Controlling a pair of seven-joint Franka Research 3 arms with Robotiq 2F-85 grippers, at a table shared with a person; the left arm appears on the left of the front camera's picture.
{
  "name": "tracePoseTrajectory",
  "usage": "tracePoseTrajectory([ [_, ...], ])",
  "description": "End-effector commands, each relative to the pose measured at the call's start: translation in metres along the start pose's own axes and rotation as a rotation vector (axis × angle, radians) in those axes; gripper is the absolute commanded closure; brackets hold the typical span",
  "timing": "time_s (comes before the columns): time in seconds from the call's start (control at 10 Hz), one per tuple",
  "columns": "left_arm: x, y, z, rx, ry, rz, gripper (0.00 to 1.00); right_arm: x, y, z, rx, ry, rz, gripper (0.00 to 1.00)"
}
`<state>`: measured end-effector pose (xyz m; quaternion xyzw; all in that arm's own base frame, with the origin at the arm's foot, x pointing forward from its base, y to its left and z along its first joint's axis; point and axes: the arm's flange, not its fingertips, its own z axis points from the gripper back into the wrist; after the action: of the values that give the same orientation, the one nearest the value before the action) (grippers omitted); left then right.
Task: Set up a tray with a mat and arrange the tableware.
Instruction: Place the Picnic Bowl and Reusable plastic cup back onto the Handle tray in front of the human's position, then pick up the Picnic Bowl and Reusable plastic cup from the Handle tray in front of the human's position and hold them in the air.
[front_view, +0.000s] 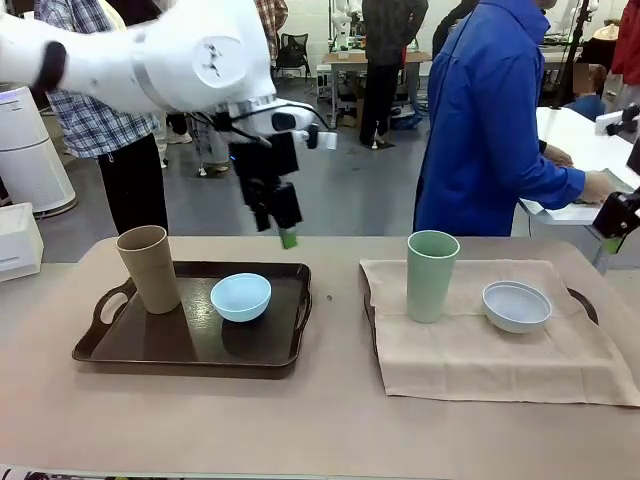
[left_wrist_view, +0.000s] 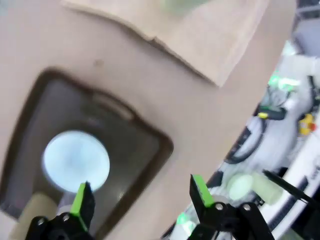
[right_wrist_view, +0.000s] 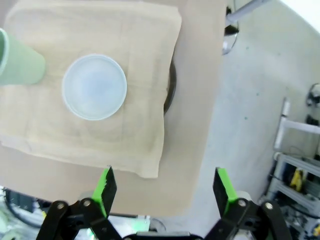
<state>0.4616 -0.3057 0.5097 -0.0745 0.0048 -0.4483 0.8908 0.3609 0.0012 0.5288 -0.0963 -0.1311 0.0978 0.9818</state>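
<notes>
Left hand (front_view: 287, 238), fingers apart and empty, hangs high up, slightly in front of the blue bowl (front_view: 241, 296), so it's the nearer arm. Right hand (right_wrist_view: 165, 182) apart too.

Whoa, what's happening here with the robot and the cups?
Neither gripper holds anything right now. The left gripper hangs open above the dark tray, where the tan cup and the light blue bowl sit. The right gripper is open too, up over the end of the beige mat. That mat covers a second tray, and the pale green cup and the white bowl stand on it. A person in a blue coat stands at the far side.
</notes>
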Motion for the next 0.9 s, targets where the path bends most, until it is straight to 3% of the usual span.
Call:
tracePoseTrajectory([
  [0.0, -0.0153, 0.0067, 0.0166, 0.031, 0.059, 0.078, 0.00, -0.0045, 0.0009, 0.0124, -0.003, 0.019, -0.037, 0.00],
  [0.1, -0.0231, 0.0091, 0.0101, -0.016, 0.053, 0.034, 0.00, -0.0014, -0.0034, 0.0051, 0.038, 0.050, -0.046, 0.00],
  [0.2, -0.0141, 0.0048, 0.0123, 0.020, 0.039, 0.049, 0.00, -0.0042, -0.0013, 0.0132, -0.004, -0.002, -0.008, 0.00],
  [0.8, -0.0141, 0.0048, 0.0123, 0.020, 0.039, 0.049, 0.00, -0.0042, -0.0013, 0.0132, -0.004, -0.002, -0.008, 0.00],
])
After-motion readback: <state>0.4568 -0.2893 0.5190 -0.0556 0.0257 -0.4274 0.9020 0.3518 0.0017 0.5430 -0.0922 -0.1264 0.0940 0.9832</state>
